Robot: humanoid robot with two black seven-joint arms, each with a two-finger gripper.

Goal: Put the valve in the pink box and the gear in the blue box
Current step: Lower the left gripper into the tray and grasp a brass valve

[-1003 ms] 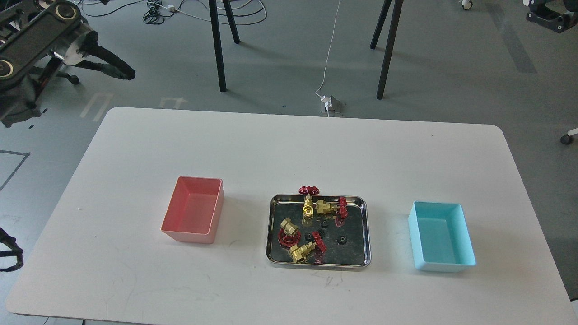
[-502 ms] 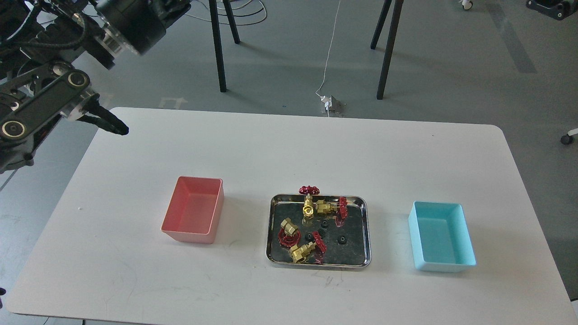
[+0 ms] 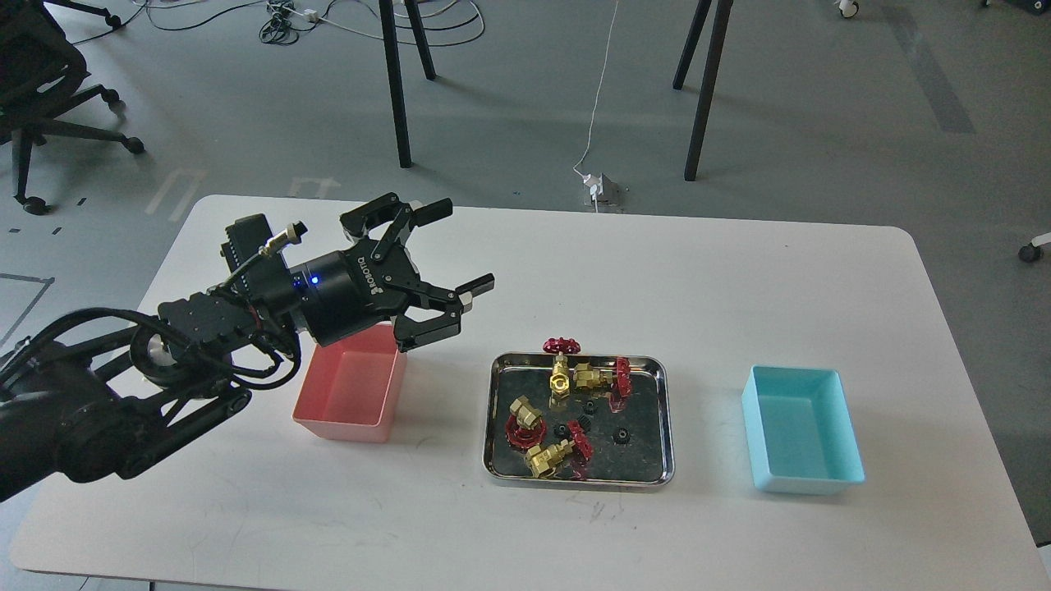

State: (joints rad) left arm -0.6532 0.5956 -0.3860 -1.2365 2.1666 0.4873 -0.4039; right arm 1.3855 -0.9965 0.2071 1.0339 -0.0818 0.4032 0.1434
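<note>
Several brass valves with red handwheels lie in a shiny steel tray (image 3: 667,419) at the table's middle; one valve (image 3: 560,368) stands at the tray's back rim, another valve (image 3: 548,456) lies at the front. Several tiny black gears lie among them, one gear (image 3: 622,436) toward the right. The pink box (image 3: 351,402) sits left of the tray and looks empty. The blue box (image 3: 800,429) sits right of the tray, empty. My left gripper (image 3: 461,247) is open and empty, held above the table over the pink box's far end, fingers pointing right. My right gripper is out of view.
The white table (image 3: 575,271) has rounded corners. Beyond its far edge are black chair or stand legs (image 3: 398,90), a white cable with a plug (image 3: 598,187), and an office chair (image 3: 41,74) at the far left on the grey floor.
My left arm has swung down from the upper left corner and in over the table; its open gripper now hangs over the pink box. The tray's contents and the boxes have not moved.
</note>
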